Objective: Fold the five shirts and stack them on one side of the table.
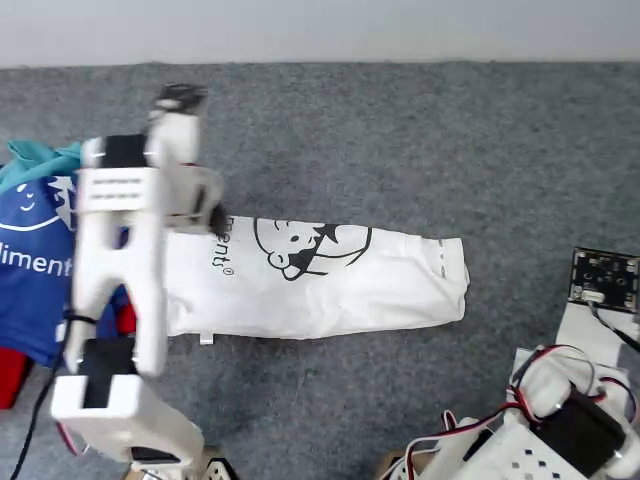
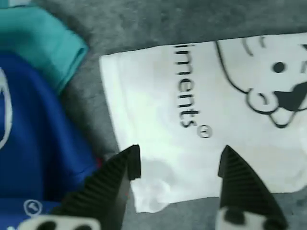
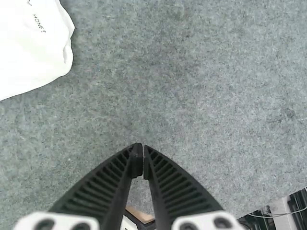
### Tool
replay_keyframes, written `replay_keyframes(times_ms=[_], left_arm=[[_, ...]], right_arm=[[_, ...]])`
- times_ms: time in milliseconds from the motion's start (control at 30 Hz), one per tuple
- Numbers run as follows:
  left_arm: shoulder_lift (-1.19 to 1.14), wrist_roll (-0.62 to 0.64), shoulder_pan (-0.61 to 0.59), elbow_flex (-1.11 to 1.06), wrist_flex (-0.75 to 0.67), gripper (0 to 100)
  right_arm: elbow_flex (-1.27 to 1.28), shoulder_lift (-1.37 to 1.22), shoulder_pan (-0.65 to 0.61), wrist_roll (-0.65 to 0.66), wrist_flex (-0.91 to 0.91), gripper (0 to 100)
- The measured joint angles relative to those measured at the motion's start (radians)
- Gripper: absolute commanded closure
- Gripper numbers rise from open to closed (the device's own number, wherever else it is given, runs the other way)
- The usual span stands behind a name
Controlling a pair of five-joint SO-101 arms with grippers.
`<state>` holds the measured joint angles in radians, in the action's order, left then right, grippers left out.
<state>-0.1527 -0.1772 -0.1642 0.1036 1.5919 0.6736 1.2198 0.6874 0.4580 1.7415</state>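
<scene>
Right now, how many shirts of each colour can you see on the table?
white shirt: 1
blue shirt: 1
teal shirt: 1
red shirt, mostly hidden: 1
Total: 4

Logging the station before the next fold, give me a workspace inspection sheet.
Surface: grey felt-like table.
Job's things: white shirt folded into a long strip, mid-table; blue shirt, teal shirt and red garment piled at one edge.
Clutter: nothing seen.
Grippers: left gripper open over the white shirt's end; right gripper shut over bare table.
Cables: red, black and white wires on right arm.
Surroundings: pale wall behind.
</scene>
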Motion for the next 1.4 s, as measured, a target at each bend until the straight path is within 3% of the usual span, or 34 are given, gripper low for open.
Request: replay_keyframes(times_ms=[133, 400, 700, 933, 1200, 1400], left_arm=[[-0.103, -0.106, -0.086, -0.040, -0.051, 73], [-0.299, -0.189, -0.175, -0.040, -0.153, 73], [-0.410, -0.192, -0.164, -0.029, -0.212, 77], [-0.456, -0.161, -0.120, 0.025, -0.207, 100], [-0.450, -0.149, -0.054, 0.057, -0.135, 99], [-0.273, -0.058, 0.018, 0.055, -0.041, 99]], right_arm=[[0.000, 0.000, 0.000, 0.000, 0.000, 98.5], [0.000, 0.000, 0.000, 0.000, 0.002, 98.6], [0.000, 0.000, 0.000, 0.000, 0.003, 98.7], [0.000, 0.000, 0.000, 0.000, 0.003, 98.7], [0.000, 0.000, 0.000, 0.000, 0.003, 98.7], [0.000, 0.000, 0.000, 0.000, 0.005, 98.7]])
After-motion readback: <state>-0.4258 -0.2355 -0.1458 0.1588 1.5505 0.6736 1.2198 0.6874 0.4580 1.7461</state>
